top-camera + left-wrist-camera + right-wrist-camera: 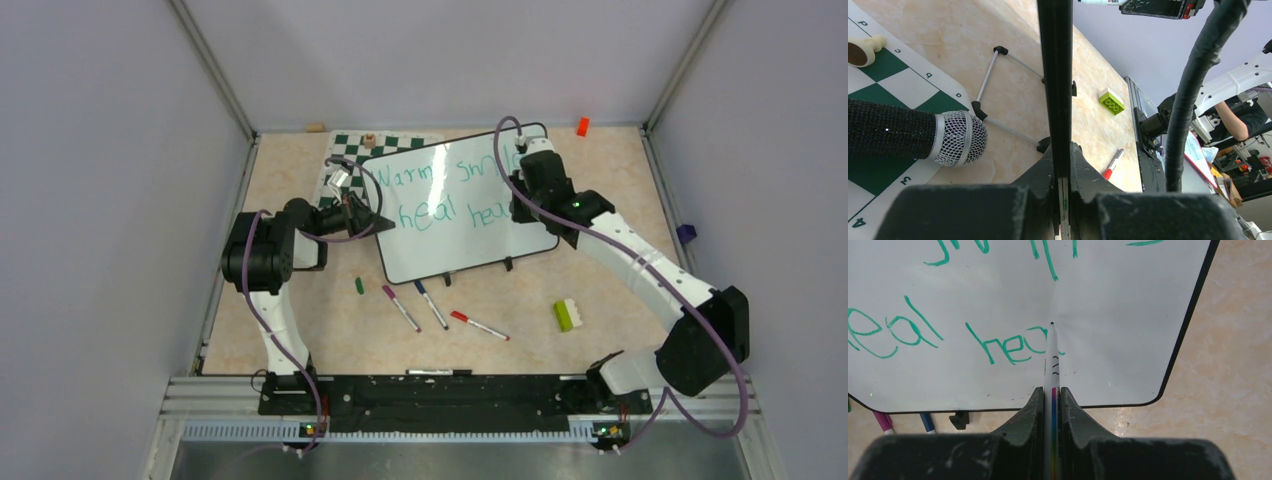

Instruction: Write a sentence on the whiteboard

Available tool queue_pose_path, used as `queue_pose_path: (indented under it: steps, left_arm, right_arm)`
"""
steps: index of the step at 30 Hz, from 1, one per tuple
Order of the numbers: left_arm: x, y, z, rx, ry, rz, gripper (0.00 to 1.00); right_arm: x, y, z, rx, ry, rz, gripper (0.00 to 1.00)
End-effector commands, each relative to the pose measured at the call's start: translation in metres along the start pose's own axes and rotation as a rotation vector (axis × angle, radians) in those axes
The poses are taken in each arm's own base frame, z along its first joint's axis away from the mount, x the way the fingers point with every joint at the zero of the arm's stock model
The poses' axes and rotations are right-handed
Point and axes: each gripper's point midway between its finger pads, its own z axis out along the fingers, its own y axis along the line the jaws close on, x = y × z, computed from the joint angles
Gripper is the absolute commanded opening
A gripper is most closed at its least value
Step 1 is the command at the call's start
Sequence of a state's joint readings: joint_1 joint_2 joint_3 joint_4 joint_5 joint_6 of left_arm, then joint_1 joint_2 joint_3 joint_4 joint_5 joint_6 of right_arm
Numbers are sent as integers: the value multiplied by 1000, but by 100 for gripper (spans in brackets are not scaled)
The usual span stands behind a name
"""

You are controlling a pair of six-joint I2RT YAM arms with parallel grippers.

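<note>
The whiteboard [455,240] lies tilted on the table, seen close in the right wrist view [1128,330]. The teal sentence [440,195] reads "Warm smile" above "heal hea"; its lower words show in the right wrist view [1008,347]. My right gripper [520,195] [1052,390] is shut on a white marker [1052,357], whose tip rests on the board just right of "hea". My left gripper [375,222] [1062,147] is shut on the board's left edge, seen as a black rim [1054,75].
A chess mat [350,150] with a microphone [340,178] [923,137] lies left of the board. Four markers [431,304] and a green cap [359,285] lie in front of it. A green-and-white brick [567,315] sits at the right, an orange block [582,126] at the back.
</note>
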State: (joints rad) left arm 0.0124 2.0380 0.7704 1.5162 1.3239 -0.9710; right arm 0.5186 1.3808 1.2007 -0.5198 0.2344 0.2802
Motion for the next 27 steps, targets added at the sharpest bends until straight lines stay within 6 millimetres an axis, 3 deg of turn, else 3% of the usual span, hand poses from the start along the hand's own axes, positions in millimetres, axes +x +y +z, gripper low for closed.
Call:
queue_pose_path:
  steps: [1, 12, 20, 27]
  left_arm:
    - [-18, 0, -1, 2, -46, 174, 0]
    - [-18, 0, -1, 2, -45, 173, 0]
    - [-18, -1, -1, 2, -45, 175, 0]
    - [-18, -1, -1, 3, -44, 175, 0]
  right_arm:
    - [-18, 0, -1, -1, -50, 3, 0]
    - [-3, -10, 11, 55, -5, -16, 0]
    - [-15, -20, 12, 105, -28, 3, 0]
    - [-20, -18, 11, 89, -36, 7, 0]
